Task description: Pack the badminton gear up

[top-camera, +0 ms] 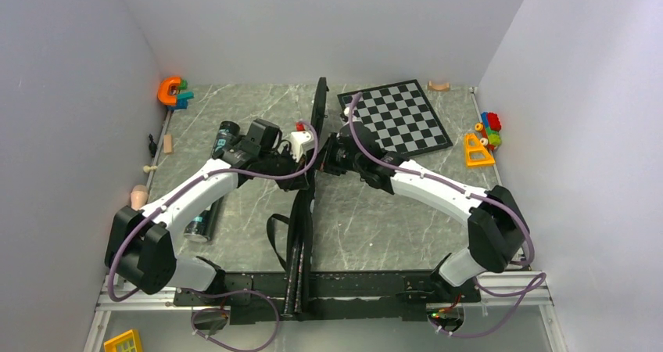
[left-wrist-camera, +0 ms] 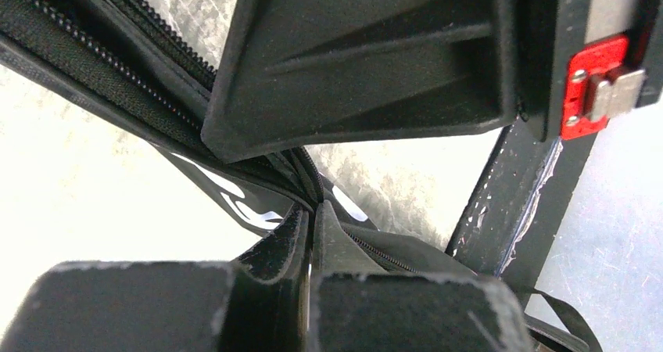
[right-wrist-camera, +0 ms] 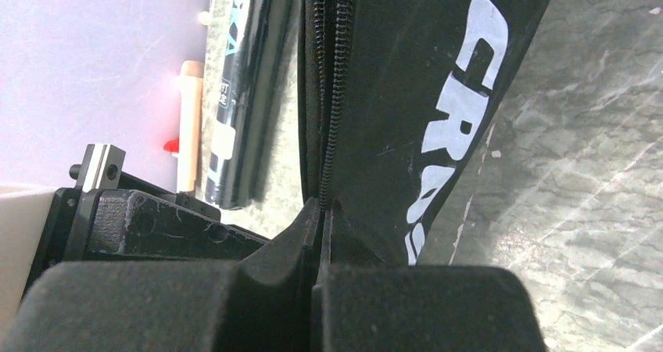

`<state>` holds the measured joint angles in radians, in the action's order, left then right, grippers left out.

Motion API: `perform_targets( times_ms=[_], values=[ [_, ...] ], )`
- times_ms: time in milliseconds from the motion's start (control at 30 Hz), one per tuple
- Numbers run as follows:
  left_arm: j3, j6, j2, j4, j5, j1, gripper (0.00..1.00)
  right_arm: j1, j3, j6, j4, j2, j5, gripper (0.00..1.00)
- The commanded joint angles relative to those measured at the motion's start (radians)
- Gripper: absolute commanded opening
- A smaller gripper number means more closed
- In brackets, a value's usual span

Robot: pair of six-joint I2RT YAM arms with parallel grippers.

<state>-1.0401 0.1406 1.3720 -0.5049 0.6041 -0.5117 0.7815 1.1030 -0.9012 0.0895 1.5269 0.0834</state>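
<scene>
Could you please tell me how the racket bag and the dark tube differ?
The racket bag stands on edge, pinched by the left gripper and right gripper; the tube lies flat, not held. The bag is flat fabric and longer; the tube is round and shorter. Both are dark and long.

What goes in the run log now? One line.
left tool: shut on zip edge of black fabric CROSSWAY racket bag | right tool: shut on same bag | long dark tube: lying left of bag

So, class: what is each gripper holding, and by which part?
Both hold the black racket bag: the left gripper pinches its fabric beside the zip, the right gripper its zip edge.
</scene>
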Motion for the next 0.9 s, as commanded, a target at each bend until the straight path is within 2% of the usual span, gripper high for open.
perform_targets(
  times_ms=[0, 33, 67, 133, 300, 500, 633, 867],
  values=[
    [-0.026, 0.01, -0.036, 0.01, -0.064, -0.006, 0.0, -0.013, 0.013, -0.005, -0.034, -0.084, -0.002, 0.03],
    [-0.031, 0.015, -0.04, 0.004, -0.071, -0.005, 0.0, -0.021, 0.017, 0.005, -0.022, -0.092, 0.002, 0.07],
    [-0.037, 0.017, -0.049, -0.001, -0.079, -0.004, 0.0, -0.031, 0.02, 0.013, -0.011, -0.1, 0.006, 0.2],
    [-0.047, 0.022, -0.063, -0.016, -0.086, -0.003, 0.0, -0.065, 0.021, 0.033, 0.0, -0.127, 0.022, 0.34],
    [-0.055, 0.027, -0.094, -0.044, -0.079, 0.011, 0.0, -0.228, 0.05, 0.053, 0.005, -0.151, 0.153, 0.42],
    [-0.066, 0.047, -0.11, -0.084, -0.053, 0.033, 0.0, -0.359, 0.155, 0.122, 0.024, -0.053, 0.297, 0.7],
    [-0.066, 0.051, -0.121, -0.093, -0.049, 0.036, 0.0, -0.395, 0.205, 0.116, -0.064, 0.045, 0.397, 0.72],
    [-0.075, 0.055, -0.121, -0.103, -0.047, 0.041, 0.0, -0.395, 0.232, 0.018, -0.272, 0.19, 0.58, 0.59]
  ],
)
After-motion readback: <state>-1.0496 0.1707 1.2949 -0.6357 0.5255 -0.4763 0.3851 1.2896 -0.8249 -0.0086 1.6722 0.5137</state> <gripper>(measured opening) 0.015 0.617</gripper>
